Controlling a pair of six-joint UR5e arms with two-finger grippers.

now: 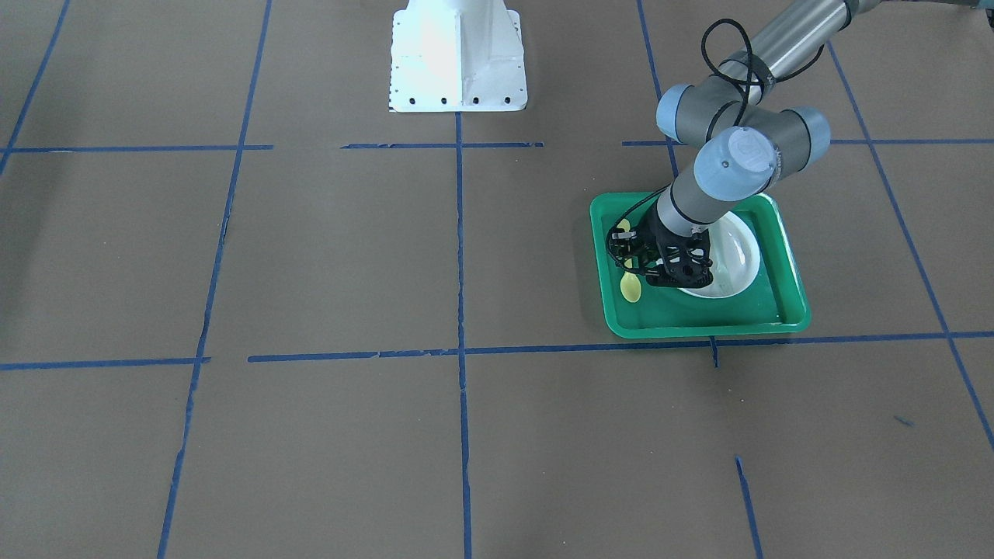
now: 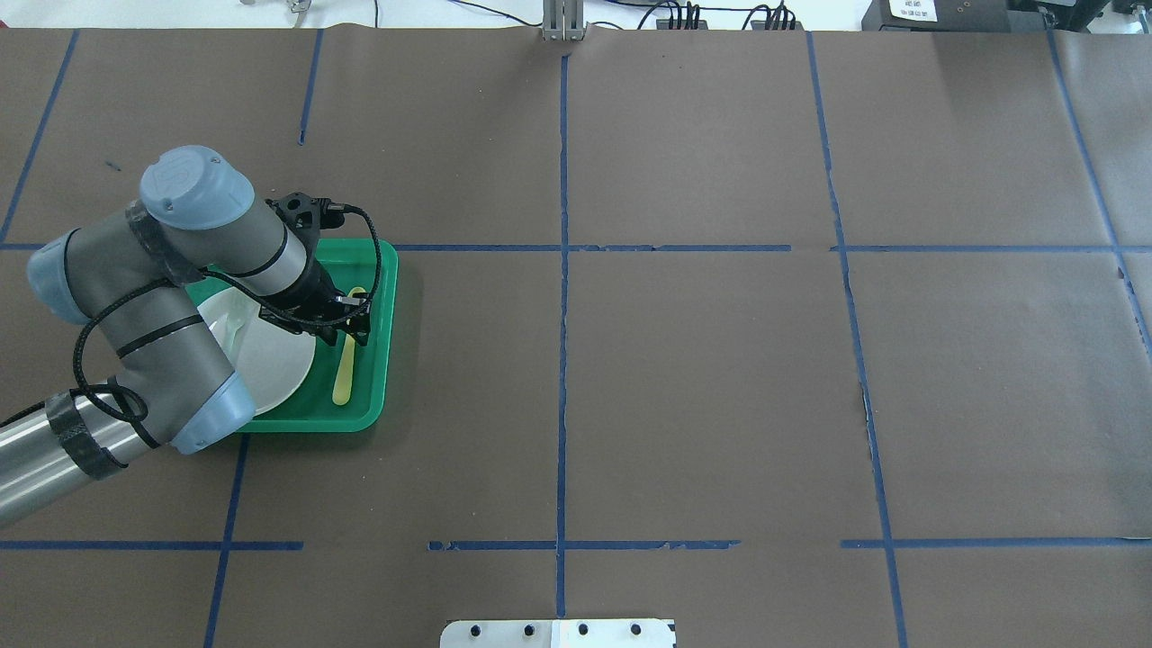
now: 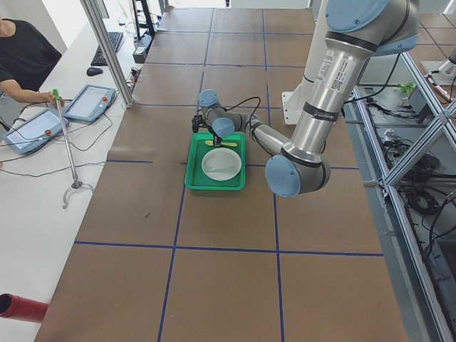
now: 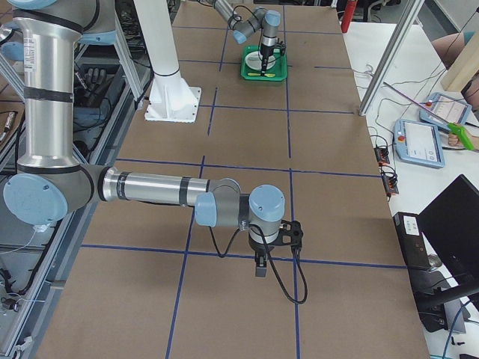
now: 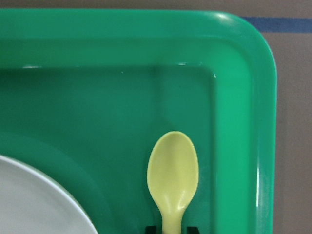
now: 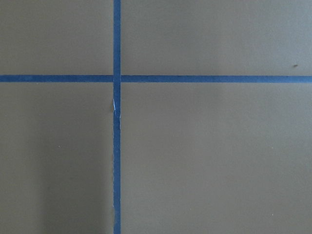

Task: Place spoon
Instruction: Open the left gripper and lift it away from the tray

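Observation:
The pale-yellow spoon [image 2: 345, 373] lies in the green tray [image 2: 378, 360], in the strip between the white plate [image 2: 270, 360] and the tray's wall. In the left wrist view its bowl [image 5: 173, 170] points to the tray's corner [image 5: 243, 97], with the plate's edge [image 5: 34, 200] at the lower left. My left gripper [image 5: 171, 229] is low in the tray, its fingertips close on either side of the spoon's handle. In the front view the gripper [image 1: 638, 270] is just behind the spoon's bowl [image 1: 630, 289]. My right gripper [image 4: 258, 268] hangs over bare table far from the tray; I cannot tell whether it is open or shut.
The table is brown paper with blue tape lines [image 6: 117, 117]. The white robot base [image 1: 457, 58] stands at the middle of the robot's side. An operator's desk with tablets [image 3: 92, 103] runs along the far side. The tray [image 1: 699, 322] sits next to a tape line.

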